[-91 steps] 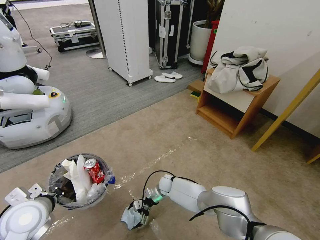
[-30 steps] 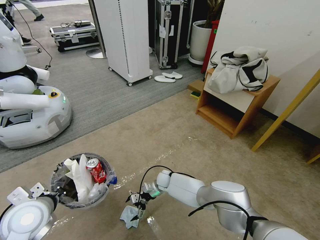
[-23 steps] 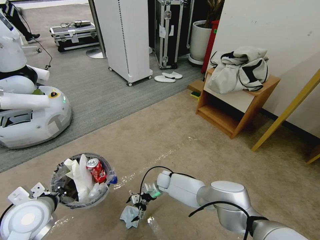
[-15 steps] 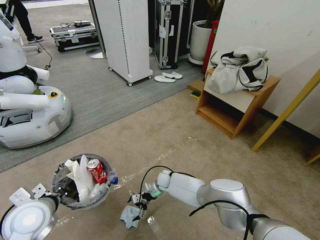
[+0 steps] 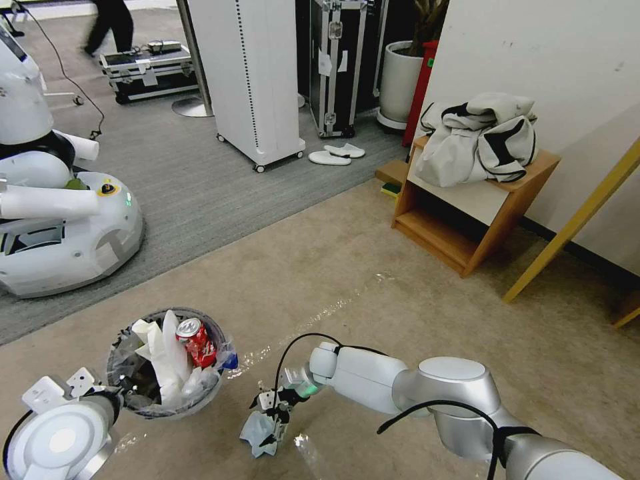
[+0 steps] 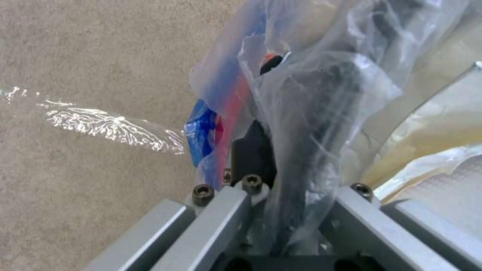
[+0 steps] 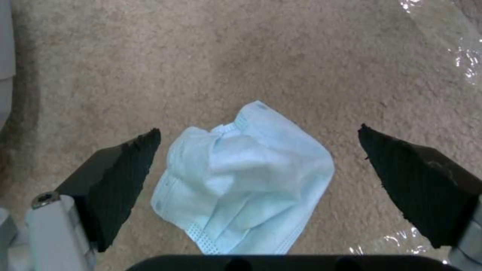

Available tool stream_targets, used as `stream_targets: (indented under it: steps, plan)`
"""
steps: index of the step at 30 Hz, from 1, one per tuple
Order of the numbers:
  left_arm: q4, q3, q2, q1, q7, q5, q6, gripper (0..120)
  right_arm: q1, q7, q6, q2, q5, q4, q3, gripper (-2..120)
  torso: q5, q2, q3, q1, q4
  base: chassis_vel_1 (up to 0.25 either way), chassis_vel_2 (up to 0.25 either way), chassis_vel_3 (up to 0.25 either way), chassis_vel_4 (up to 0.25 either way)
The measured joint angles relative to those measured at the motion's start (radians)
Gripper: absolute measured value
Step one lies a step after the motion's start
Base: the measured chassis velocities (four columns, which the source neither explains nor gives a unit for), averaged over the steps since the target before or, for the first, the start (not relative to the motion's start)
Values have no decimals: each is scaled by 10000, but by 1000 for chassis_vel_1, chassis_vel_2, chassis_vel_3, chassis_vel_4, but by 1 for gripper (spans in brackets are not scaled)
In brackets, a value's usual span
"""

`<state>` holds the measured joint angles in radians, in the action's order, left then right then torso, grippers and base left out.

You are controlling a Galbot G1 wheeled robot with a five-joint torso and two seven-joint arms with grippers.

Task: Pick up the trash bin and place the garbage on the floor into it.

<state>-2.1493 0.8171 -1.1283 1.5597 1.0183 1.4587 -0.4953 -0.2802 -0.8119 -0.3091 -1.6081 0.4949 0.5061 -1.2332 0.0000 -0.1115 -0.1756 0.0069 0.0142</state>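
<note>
The trash bin (image 5: 167, 373) sits low on the robot's left, held at its near rim by the left gripper (image 6: 273, 165), whose fingers are pinched on the rim and the clear plastic bag (image 6: 321, 86) lining it. Inside the bin a red soda can (image 5: 195, 341) leans among crumpled white papers (image 5: 163, 353). To the bin's right, on the beige carpet (image 5: 373, 267), lies the light-blue cloth (image 7: 246, 177), which looks like a rumpled face mask. The right gripper (image 5: 270, 413) hangs right over it with its black fingers (image 7: 120, 177) spread wide, one on either side of the cloth and not touching it. A strip of clear shiny tape (image 5: 313, 313) runs across the carpet just beyond
</note>
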Motion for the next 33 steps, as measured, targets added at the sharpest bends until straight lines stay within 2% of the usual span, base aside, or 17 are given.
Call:
stream_targets:
  steps: [16, 33]
  plan:
    - [197, -170, -187, -136, -127, -267, -3, 0, -131, -8, 40, 0, -74, -231, 112, 100, 0, 0, 0, 0, 0, 0, 0, 0, 0]
    - [480, -569, -470, -415, -222, -668, -17, 0, -311, -128, -73, 0, -412, -437, 602, 100, 0, 0, 0, 0, 0, 0, 0, 0, 0]
